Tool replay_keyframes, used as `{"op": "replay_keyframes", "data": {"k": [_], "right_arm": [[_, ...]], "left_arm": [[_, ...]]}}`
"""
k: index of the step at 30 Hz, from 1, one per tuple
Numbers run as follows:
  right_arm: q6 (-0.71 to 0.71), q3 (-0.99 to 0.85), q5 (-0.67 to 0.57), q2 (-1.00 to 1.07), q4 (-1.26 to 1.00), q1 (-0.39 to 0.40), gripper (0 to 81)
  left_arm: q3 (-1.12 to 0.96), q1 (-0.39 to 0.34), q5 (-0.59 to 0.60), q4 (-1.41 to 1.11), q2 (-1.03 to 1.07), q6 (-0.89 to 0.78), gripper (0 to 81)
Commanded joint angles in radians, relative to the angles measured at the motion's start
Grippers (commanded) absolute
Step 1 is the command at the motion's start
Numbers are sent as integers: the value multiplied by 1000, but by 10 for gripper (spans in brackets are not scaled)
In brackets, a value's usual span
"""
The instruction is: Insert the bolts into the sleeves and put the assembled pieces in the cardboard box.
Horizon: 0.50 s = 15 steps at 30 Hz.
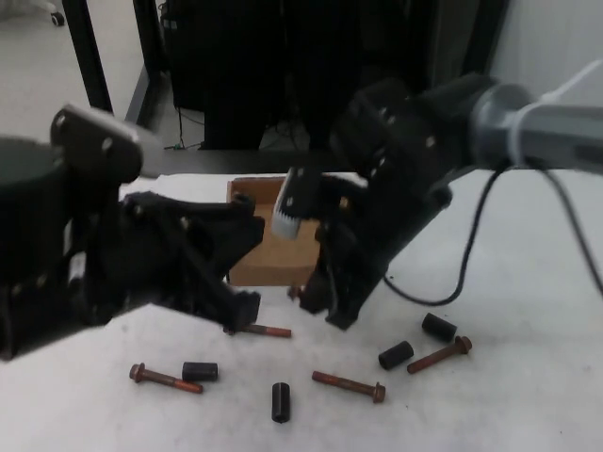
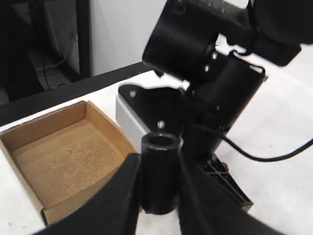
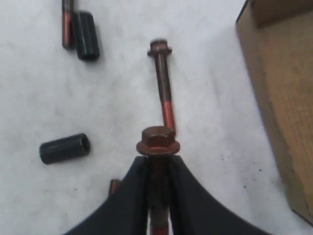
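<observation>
Holding both parts for mating: left gripper (image 2: 159,169) is clamped on a black sleeve (image 2: 160,176), bore open, near the empty cardboard box (image 2: 58,161). Right gripper (image 3: 157,164) is clamped on a bolt (image 3: 158,142) above the tabletop (image 3: 98,98). Next, likely: align shank with bore, push in. No legible writing.

No writing, label, brand, number or sign can be read anywhere. The open brown cardboard box (image 2: 44,127) has plain, unprinted walls. The rust-red hex-head metal bolts (image 3: 164,83) and the short black cylindrical sleeves (image 3: 64,148) on the white bench carry no legible marks.
</observation>
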Motion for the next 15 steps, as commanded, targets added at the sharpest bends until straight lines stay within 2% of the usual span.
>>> {"op": "replay_keyframes", "data": {"k": [1,6,15], "right_arm": [[60,43,-40,-117,-71,2,2],[134,137,-48,-260,-202,2,2],[266,380,-48,-557,-441,2,2]], "left_arm": [[55,-10,14,-76,-56,-6,8],[95,-36,94,-76,-93,65,8],[129,-110,80,-41,-93,99,8]]}}
